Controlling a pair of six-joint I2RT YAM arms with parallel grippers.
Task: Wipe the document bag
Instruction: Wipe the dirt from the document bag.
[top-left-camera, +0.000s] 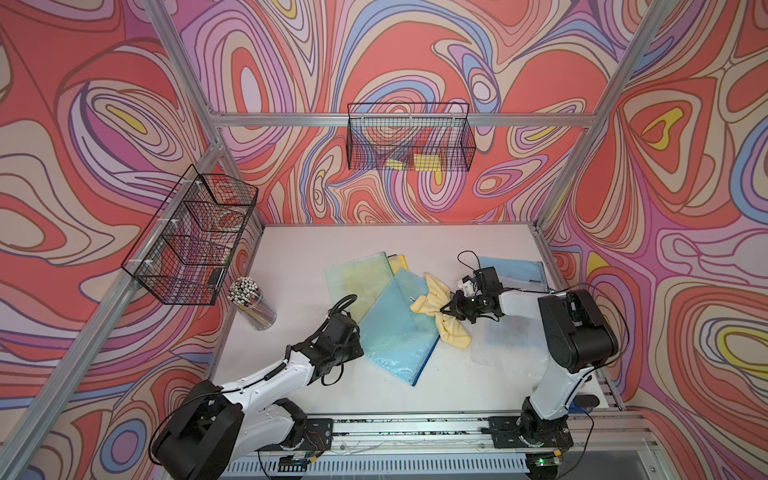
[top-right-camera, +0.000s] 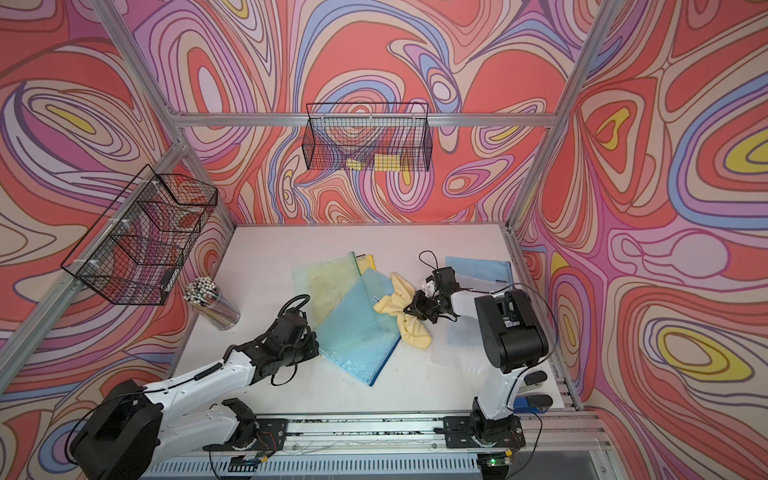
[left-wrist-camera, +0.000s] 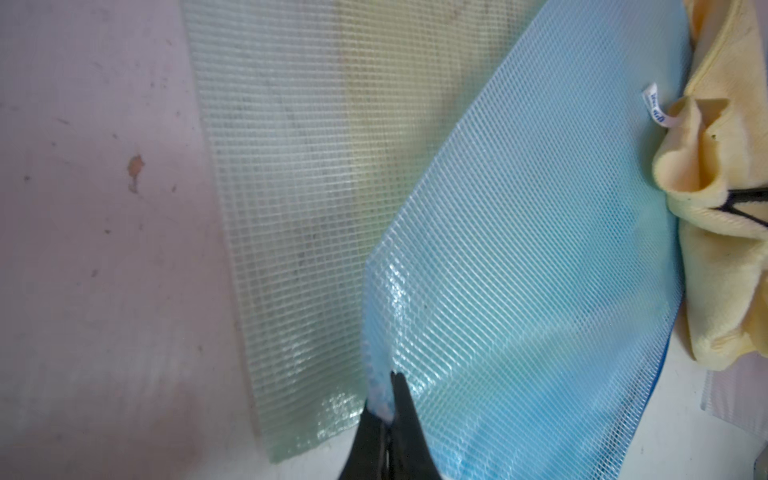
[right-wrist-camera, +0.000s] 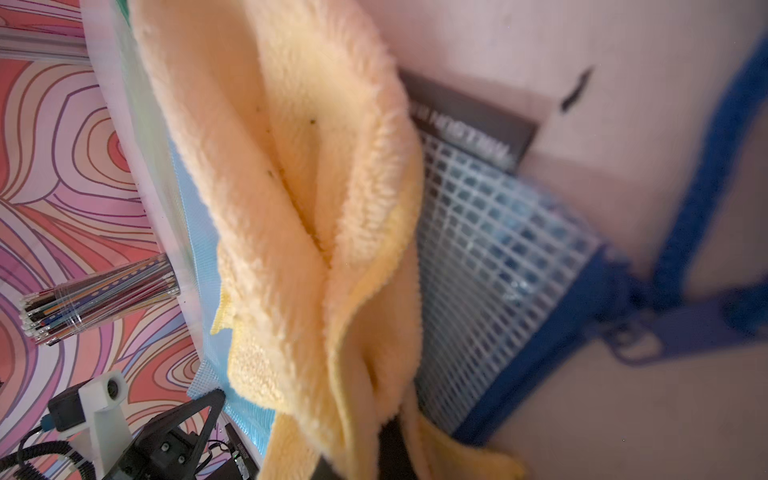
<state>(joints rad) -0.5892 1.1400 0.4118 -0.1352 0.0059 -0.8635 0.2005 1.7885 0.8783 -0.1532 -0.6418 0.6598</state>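
Your left gripper (left-wrist-camera: 388, 409) is clamped on the left edge of the blue document bag (top-left-camera: 395, 332). The bag lies mid-way across the surface (top-left-camera: 291, 257), overlapping a pale green bag (top-left-camera: 357, 274). Your right gripper (top-left-camera: 446, 309) is pinching the yellow cloth (top-left-camera: 455, 332) at the bag's right edge, and the cloth seems to touch it.

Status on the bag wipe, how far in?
Done: left pincer is shut on an edge of the blue document bag. In hand: right pincer grips the yellow cloth, lying over the bag's opposite edge. Left: most of the bag's face is uncovered; whether it has been wiped, I cannot tell.
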